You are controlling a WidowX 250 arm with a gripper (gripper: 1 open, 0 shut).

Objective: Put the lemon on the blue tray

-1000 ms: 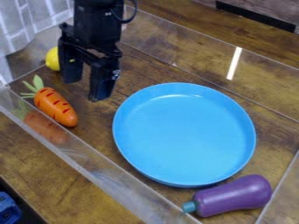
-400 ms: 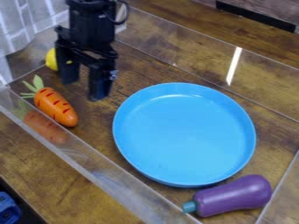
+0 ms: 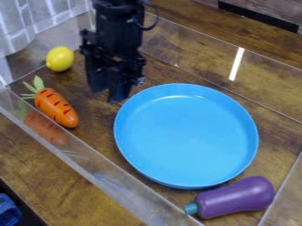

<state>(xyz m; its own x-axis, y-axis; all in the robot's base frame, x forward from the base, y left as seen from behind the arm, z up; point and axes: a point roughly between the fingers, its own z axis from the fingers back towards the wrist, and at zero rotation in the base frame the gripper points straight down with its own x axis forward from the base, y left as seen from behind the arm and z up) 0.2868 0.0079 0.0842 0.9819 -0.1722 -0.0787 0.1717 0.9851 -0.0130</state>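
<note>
Lemon point(image 3: 60, 59) lay on counter point(image 3: 168, 55), behind carrot point(image 3: 55, 107), well apart from blue tray point(image 3: 186, 136). Hand point(image 3: 112, 92) was released, nothing grasped.

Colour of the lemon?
Plain bright yellow; the lemon shows in the camera view, left of the hand in the picture.

Black robot arm reaching down from above, pincer point(image 3: 109, 86) at its lower end, pointing downward
</note>
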